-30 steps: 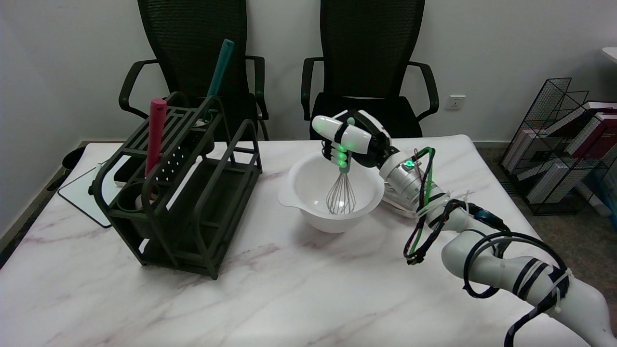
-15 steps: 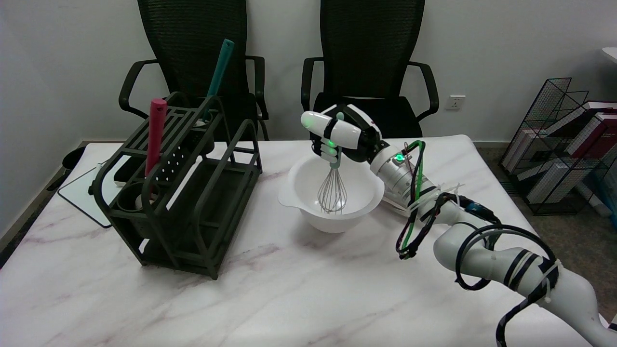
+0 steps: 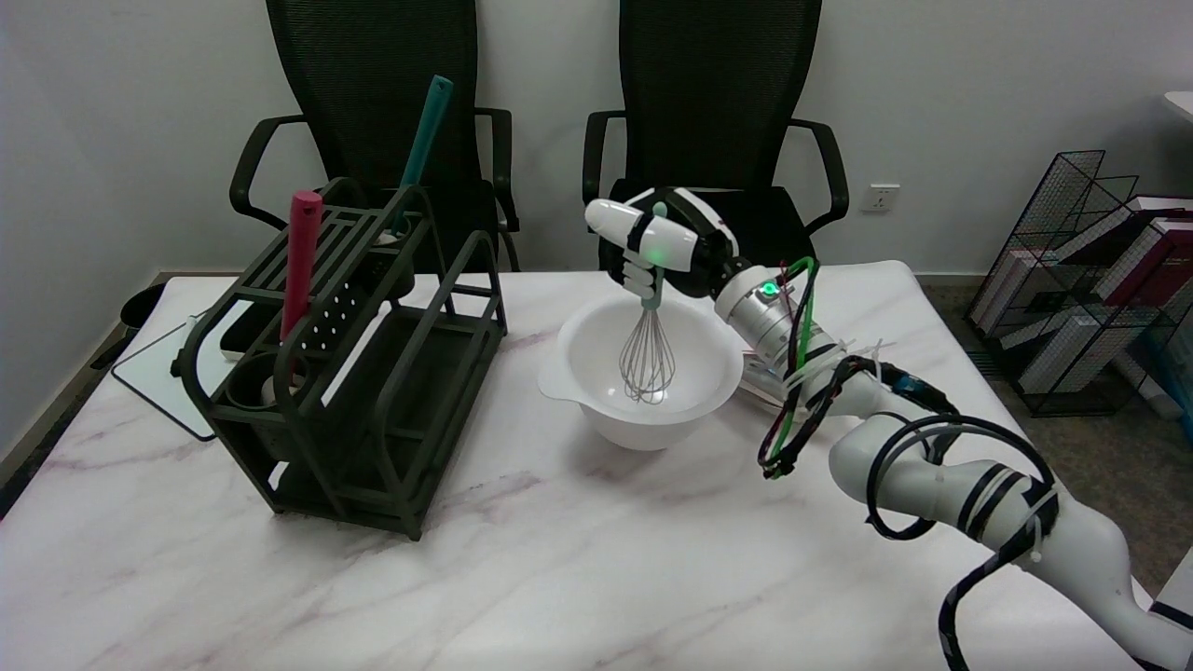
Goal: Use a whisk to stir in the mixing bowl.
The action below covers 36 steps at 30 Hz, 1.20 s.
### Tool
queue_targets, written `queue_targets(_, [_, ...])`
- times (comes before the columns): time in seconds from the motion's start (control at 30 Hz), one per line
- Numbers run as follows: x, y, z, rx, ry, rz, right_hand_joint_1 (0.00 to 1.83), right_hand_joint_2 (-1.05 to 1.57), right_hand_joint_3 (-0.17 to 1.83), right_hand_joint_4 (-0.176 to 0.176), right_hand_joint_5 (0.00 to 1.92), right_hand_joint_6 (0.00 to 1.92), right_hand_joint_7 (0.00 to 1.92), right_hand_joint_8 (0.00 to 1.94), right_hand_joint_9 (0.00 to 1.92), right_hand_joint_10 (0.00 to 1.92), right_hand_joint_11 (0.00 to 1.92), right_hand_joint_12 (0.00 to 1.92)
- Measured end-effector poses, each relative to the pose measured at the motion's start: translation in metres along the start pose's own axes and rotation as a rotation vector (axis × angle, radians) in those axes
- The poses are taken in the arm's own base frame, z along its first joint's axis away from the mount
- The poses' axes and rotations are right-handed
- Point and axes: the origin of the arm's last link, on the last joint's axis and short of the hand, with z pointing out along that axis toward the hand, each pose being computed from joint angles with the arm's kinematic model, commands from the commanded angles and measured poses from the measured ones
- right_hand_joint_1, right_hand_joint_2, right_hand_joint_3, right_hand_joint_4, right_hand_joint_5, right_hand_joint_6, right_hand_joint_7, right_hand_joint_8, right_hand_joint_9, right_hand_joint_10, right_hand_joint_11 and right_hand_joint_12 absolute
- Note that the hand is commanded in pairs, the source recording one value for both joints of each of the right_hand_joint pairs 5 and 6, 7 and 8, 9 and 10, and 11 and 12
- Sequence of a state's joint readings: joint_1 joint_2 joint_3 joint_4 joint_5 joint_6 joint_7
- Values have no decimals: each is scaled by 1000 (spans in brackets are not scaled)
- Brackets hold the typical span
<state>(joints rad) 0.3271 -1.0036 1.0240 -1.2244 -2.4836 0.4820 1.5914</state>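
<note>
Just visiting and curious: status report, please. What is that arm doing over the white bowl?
Right robot hand grips whisk by its handle. Whisk wires down inside mixing bowl. Nothing in the way; dark rack stands apart on the left.

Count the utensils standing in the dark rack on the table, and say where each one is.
2. A red-handled utensil stands in the rack's near left holder; a teal-handled one leans in the far holder. Their heads are hidden, and shorter utensils could be too.
</note>
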Motion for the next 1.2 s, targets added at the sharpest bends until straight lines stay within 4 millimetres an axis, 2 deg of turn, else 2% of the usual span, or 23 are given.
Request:
queue_targets(0.33, [17, 0, -2, 14, 52, -7, 1142, 1406, 408, 0, 1920, 1920, 1920, 1920, 1920, 1920, 1920, 1920])
queue_targets(0.73, [33, 5, -27, 31, 118, 5, 1149, 1400, 415, 0, 1920, 1920, 1920, 1920, 1920, 1920, 1920, 1920])
queue_targets(1.0, [34, 6, -48, 40, 140, 24, 1149, 1403, 414, 0, 1920, 1920, 1920, 1920, 1920, 1920, 1920, 1920])
queue_targets(1.2, [28, 8, -56, 35, 130, 37, 1148, 1405, 407, 0, 1920, 1920, 1920, 1920, 1920, 1920, 1920, 1920])
